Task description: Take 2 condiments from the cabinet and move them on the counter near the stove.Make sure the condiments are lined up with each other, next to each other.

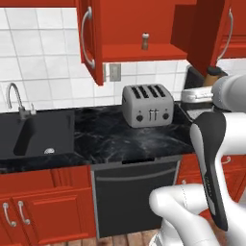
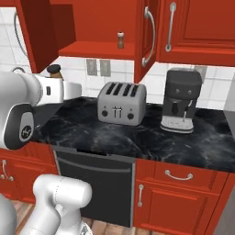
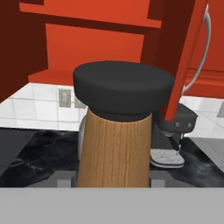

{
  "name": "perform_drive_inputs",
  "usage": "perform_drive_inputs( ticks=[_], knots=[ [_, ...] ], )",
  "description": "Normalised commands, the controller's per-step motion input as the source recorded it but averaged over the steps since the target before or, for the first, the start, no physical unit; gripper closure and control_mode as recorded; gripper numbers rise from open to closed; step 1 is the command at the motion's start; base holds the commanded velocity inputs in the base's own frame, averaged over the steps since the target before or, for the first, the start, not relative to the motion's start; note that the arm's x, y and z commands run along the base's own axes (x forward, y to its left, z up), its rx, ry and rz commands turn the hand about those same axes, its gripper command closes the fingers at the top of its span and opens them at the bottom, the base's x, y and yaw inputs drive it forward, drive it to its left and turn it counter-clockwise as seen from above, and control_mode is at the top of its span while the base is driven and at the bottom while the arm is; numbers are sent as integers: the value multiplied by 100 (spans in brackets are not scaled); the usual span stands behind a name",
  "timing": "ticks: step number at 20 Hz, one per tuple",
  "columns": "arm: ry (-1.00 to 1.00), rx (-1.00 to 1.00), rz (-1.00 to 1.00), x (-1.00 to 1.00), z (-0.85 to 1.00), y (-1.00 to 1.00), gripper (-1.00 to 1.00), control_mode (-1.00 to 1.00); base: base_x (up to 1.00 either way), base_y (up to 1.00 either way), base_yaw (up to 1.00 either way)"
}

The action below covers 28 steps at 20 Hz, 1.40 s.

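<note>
The jaws are closed part-way on the brown wooden mill with the dark round cap [image 3: 118, 131], which stands upright between them in the hand view, its cap [image 3: 123, 89] toward 12 o'clock. In the right base view the same mill's cap [image 2: 54, 70] pokes up above the white hand, held in the air over the black marble-look worktop [image 2: 137, 137], at 9 o'clock of the silver 4-slot toaster [image 2: 121, 103]. In the left base view the cap [image 1: 215, 72] shows at 3 o'clock of the toaster, just above the arm.

The 2nd condiment, the small wooden mill with the pale grey top [image 2: 120, 40], stands on the red inner shelf of the glossy red wall cabinet [image 2: 96, 48], door open [image 2: 146, 36], at 12 o'clock above the toaster. The black coffee machine [image 2: 181, 98] stands at 3 o'clock of the toaster. The stove cannot be made out in these views.

The step in hand looks like the carry of mill 1 of 2 toward the stove. To do it well, I would keep the mill upright, carry it high enough to clear the toaster and coffee machine, and hold the grip steady until the base sits flat on the worktop. Set it with bare worktop beside it, so mill 2 can stand next to it in line.
</note>
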Motion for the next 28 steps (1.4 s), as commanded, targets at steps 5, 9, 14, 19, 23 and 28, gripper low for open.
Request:
perform_drive_inputs(
  ticks=[5,9,14,19,23,28],
  knots=[
    [0,0,0,0,0,0,100,100,-38,0,11],
    [0,0,0,0,0,0,100,100,-41,0,22],
    [0,0,0,0,0,0,100,100,-21,1,29],
    [0,0,0,0,0,0,100,100,-15,0,33],
    [0,0,0,0,0,0,100,100,-1,8,34],
    [0,0,0,0,0,0,100,100,0,18,35]
  ],
)
